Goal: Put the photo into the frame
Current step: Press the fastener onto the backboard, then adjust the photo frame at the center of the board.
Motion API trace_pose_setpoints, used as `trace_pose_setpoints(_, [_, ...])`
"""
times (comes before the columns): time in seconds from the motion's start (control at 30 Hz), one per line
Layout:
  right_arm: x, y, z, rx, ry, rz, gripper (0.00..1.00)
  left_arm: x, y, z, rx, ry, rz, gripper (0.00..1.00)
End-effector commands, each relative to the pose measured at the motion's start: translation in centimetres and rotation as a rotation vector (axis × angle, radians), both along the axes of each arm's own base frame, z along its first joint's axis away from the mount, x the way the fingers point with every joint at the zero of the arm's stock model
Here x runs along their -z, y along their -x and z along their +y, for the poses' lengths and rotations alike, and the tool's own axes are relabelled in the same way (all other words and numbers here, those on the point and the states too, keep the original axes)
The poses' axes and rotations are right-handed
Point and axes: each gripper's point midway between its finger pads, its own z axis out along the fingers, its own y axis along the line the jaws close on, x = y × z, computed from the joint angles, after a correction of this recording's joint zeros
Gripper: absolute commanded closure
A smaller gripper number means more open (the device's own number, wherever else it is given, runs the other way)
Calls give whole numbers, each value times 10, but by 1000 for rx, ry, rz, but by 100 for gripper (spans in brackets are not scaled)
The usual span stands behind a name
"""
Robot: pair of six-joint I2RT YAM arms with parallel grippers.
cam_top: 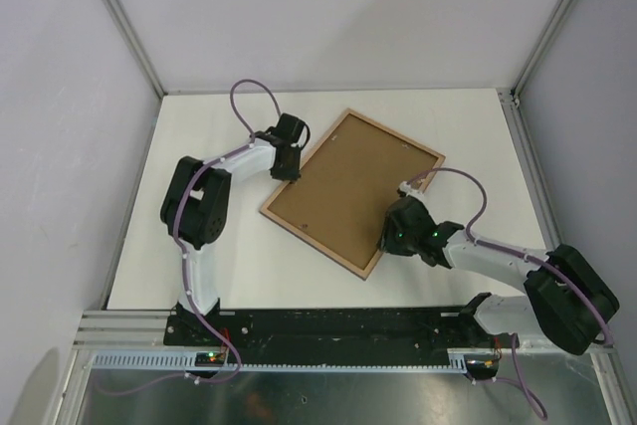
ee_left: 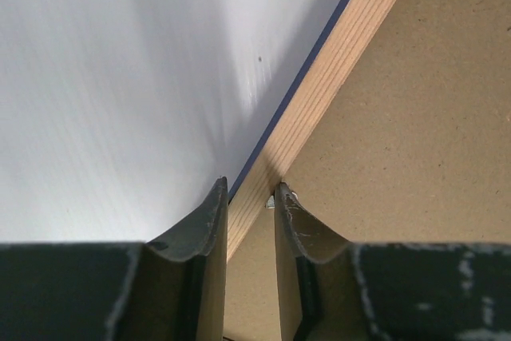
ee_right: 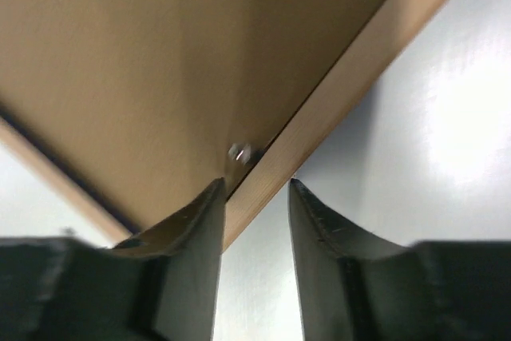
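Observation:
The frame [cam_top: 395, 133] lies back up on the white table, its light wood rail around a brown backing board [cam_top: 348, 186]. The photo is hidden. My left gripper [cam_top: 292, 168] is at the frame's left edge. In the left wrist view the gripper [ee_left: 250, 193] is closed on the wood rail [ee_left: 343, 45], one finger on each side. My right gripper [cam_top: 390, 236] is at the frame's lower right edge. In the right wrist view the gripper [ee_right: 255, 185] straddles the rail [ee_right: 359, 61], with a gap on the outer side.
A small metal clip [ee_right: 239, 153] sits on the backing board [ee_right: 160, 53] beside the rail. A thin navy-blue edge [ee_left: 319, 45] shows under the rail. White walls and metal posts [cam_top: 124, 22] enclose the table [cam_top: 199, 246].

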Motion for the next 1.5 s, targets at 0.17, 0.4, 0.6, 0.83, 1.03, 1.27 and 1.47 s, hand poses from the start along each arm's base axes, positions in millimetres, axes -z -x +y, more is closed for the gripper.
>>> trace_pose_setpoints(0.17, [-24, 29, 31, -98, -128, 18, 35, -19, -48, 21, -46, -9, -115, 78])
trace_pose_setpoints(0.4, [-51, 15, 25, -78, -152, -48, 30, -57, -52, 20, -98, 59, -183, 48])
trace_pose_setpoints(0.6, [-71, -11, -4, 14, -128, -120, 30, -77, -42, 17, -144, 128, -202, 36])
trace_pose_setpoints(0.83, [-80, -72, -75, 239, -79, -166, 28, -75, -56, 13, -39, 85, -210, 30])
trace_pose_setpoints(1.03, [-80, -136, -118, 395, -30, -181, 26, -72, -80, 1, 34, 76, -226, 27])
trace_pose_setpoints(1.27, [-69, -191, -122, 453, -17, -175, 27, -55, -104, -7, 87, 44, -224, 26])
trace_pose_setpoints(1.47, [-51, -212, -105, 420, 6, -131, 29, -35, -115, -16, 143, 45, -201, 27])
